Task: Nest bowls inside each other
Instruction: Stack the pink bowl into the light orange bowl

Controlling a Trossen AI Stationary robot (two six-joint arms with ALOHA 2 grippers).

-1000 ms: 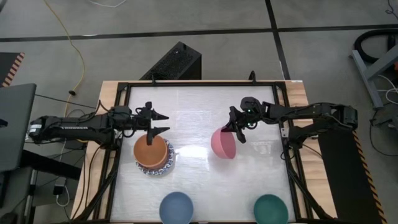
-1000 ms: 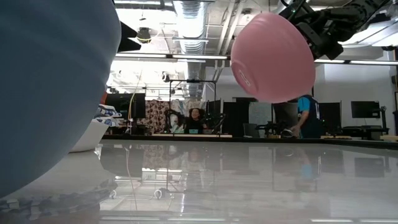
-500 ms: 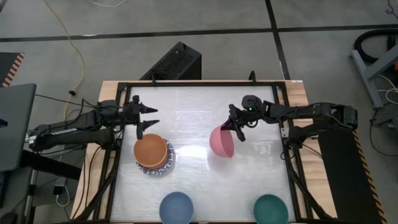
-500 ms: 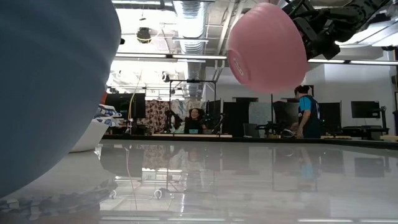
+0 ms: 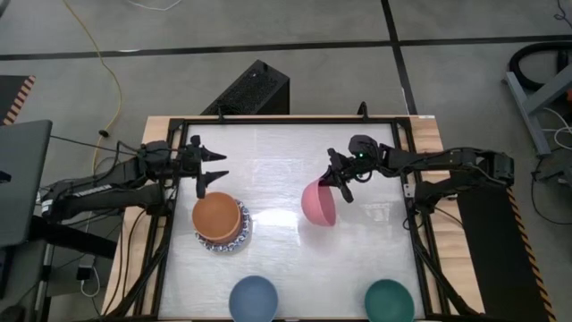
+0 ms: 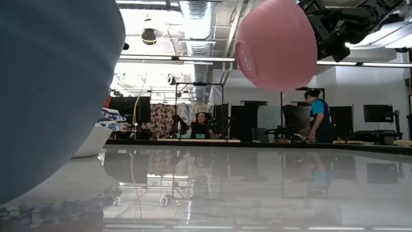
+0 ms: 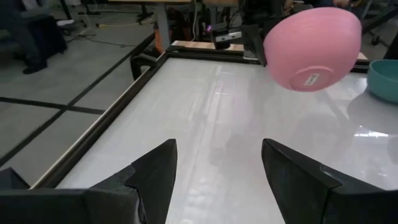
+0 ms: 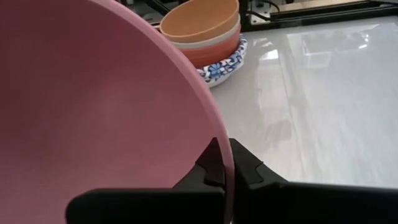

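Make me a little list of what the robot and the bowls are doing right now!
right gripper: jaws shut on the rim of the pink bowl, held up off the table
left gripper: jaws open, empty, just beyond the stack
stack: orange bowl on top, blue-patterned bowl at the bottom
loose bowls: blue bowl, green bowl, near edge
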